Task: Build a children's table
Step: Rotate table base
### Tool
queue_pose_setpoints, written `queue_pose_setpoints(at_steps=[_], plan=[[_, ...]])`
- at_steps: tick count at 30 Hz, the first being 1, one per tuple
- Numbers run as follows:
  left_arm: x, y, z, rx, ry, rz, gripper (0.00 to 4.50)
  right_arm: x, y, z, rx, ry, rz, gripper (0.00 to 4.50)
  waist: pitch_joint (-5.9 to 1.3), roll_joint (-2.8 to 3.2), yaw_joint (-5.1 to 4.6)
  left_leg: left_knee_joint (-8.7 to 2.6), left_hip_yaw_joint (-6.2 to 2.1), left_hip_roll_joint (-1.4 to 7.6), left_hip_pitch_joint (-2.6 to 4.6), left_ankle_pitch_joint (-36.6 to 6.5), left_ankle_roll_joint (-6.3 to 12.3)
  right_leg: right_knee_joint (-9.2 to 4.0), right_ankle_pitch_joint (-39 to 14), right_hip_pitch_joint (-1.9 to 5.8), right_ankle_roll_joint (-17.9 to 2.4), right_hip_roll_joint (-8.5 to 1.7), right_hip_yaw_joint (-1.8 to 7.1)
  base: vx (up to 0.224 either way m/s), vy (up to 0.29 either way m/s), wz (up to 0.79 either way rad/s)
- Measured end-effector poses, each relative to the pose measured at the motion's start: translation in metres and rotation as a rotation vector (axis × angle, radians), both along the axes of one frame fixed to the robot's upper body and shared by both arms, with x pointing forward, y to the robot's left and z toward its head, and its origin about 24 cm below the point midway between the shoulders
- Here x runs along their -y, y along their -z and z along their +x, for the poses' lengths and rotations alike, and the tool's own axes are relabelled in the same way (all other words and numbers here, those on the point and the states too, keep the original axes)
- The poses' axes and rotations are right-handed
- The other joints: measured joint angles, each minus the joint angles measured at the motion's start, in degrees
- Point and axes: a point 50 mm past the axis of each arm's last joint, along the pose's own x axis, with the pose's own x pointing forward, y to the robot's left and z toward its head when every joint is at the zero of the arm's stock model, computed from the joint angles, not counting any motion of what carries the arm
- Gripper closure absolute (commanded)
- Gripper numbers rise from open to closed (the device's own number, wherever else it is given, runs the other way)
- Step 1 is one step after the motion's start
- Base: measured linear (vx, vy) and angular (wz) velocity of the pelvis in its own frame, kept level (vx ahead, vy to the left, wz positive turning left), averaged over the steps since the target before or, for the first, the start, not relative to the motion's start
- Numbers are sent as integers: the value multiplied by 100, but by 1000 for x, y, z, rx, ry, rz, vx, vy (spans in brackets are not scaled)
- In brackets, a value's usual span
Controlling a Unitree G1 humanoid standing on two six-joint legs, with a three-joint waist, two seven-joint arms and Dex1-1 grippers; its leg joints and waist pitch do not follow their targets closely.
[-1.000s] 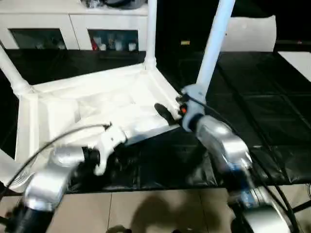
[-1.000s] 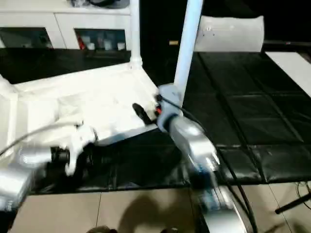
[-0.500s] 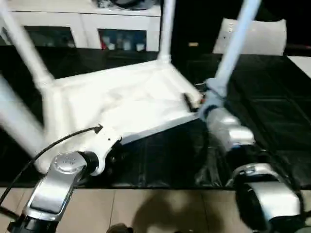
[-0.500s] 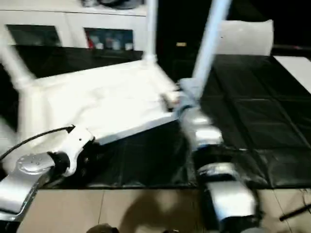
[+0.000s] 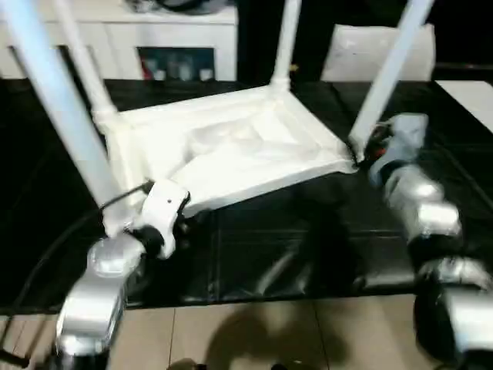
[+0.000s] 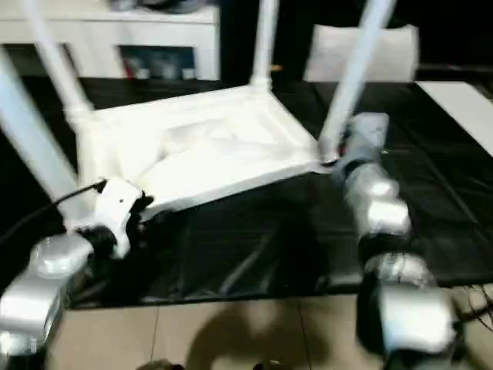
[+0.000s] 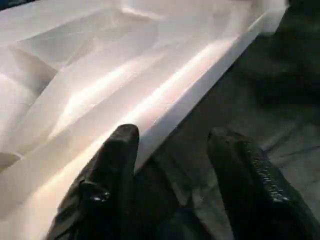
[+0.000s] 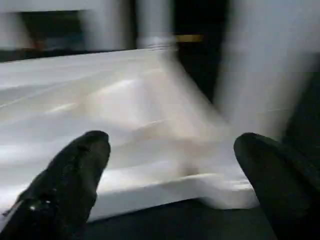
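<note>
Left eye view: your children's table [image 5: 231, 154] sits upside down in the middle of the frame on the black mat [image 5: 308, 254], ribbed underside up, tilted so the near edge faces you. You have four legs [image 5: 389, 69] standing up out of the corner sockets: one at far centre, one at upper right, two at upper left, with the nearest of those crossing the upper left corner of the frame.

Your left gripper [image 7: 172, 150] is spread open at the table's near long edge, lower left of the frame. Left wrist view shows one black finger [image 7: 117, 155] over the white rim and the other out over the mat, rim between them, not clamped.

Your right gripper [image 8: 170, 165] is at the table's right corner, right of centre in the left eye view, next to the base of the upper-right leg. Right wrist view shows both fingers wide apart, corner and blurred leg between them, nothing pinched.

White cabinet [image 5: 154, 38] with glass doors runs along the top left of the frame. A flat white sheet [image 5: 362, 50] stands at top right behind the mat.
</note>
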Motion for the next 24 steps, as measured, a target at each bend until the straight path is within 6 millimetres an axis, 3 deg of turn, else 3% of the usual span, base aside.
queue_pose_setpoints(at_steps=[6,9,14,17,19,24], plan=[[-26,22,-42,-8,-135,-13,130,-32,10,-38,-11,-234,42,0,-1,-3,47,1,-4,-2,1,-7,8,-24,-25,14,36,0,0,0,0,0],[-30,25,-54,10,-192,-36,102,-38,8,-48,-14,-275,54,0,-2,-4,94,2,-4,-4,21,-7,8,-42,-26,36,40,0,2,0,0,0],[-45,30,-76,48,-373,-24,71,-46,13,-65,-49,-312,44,0,-11,-21,57,4,-6,-6,27,-7,8,-59,-32,52,51,0,2,0,0,0],[-53,25,-74,105,-460,-11,52,-51,13,-69,-93,-339,33,0,-13,-28,48,8,-9,-7,31,-7,7,-60,-34,55,54,0,2,0,0,0],[-62,18,-62,166,-502,-8,27,-54,16,-71,-124,-345,19,0,-17,-40,50,8,-16,-8,34,-7,7,-59,-33,58,55,1,-2,0,0,0],[-72,3,-42,256,-477,-2,3,-56,27,-75,-185,-314,-29,0,-26,-54,-7,12,-27,-18,42,-7,7,-64,-37,70,62,-1,1,0,0,0]])
